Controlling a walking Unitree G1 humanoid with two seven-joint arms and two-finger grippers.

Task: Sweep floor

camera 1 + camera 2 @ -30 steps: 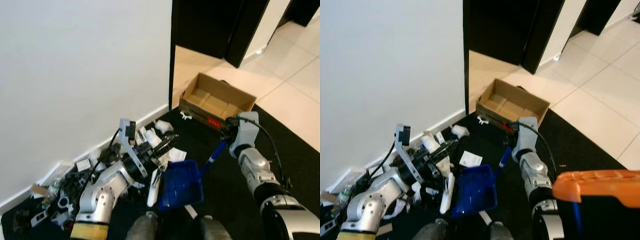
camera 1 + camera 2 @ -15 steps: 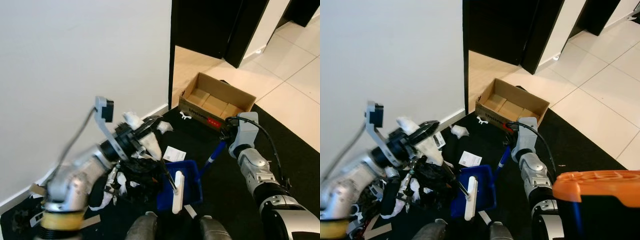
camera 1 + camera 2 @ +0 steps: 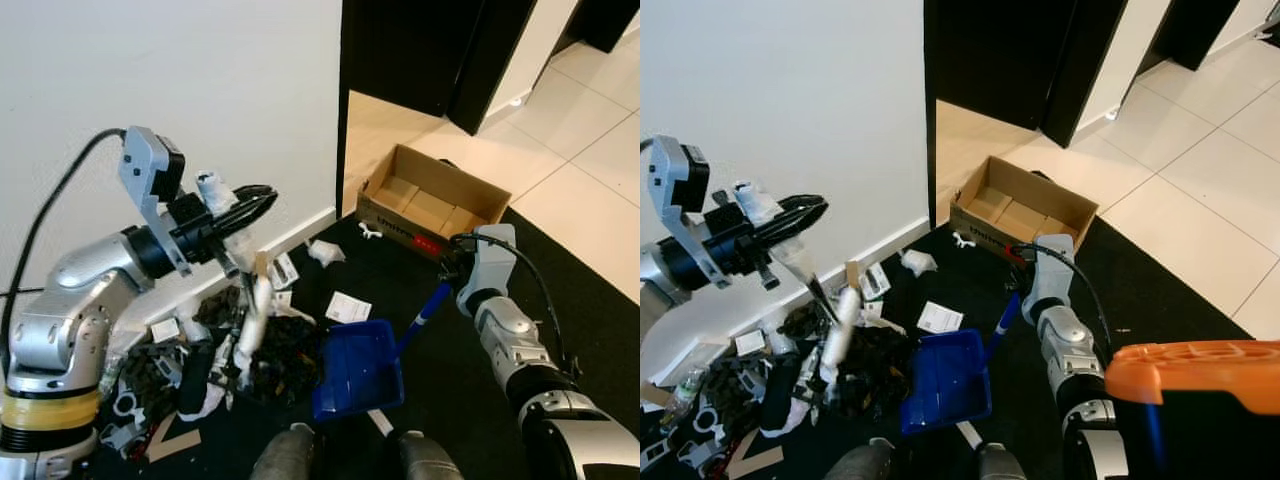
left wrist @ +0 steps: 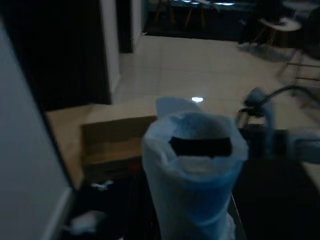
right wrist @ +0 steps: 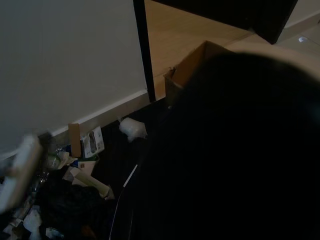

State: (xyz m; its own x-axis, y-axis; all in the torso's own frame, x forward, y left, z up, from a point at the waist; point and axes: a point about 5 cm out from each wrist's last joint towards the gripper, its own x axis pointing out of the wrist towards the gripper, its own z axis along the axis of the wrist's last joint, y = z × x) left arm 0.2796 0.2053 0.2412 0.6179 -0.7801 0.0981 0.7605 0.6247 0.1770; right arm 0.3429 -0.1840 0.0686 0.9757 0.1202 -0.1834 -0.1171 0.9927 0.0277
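Blue plastic is catching the eye at lower centre of the head views: a dustpan is lying on the black mat, its handle angling up toward the right gripper, which is grasping the handle's tip, fingers clenched on it. At the left of the frame the left gripper is hovering high beside the white wall, its fingers clamped around a paper-wrapped handle; a white hand brush is dangling below it, its tip touching the debris pile. That pile of dark scraps, wrappers and small parts is sitting just beside the dustpan's open mouth, but the pan itself is looking nearly bare. More litter is lying along the baseboard at lower left, a crumpled tissue and a paper slip are lying apart near centre, and a cardboard box is standing open at upper right. By my judgement, gathering is largely done; pushing the heap into the pan and collecting the strays is remaining.
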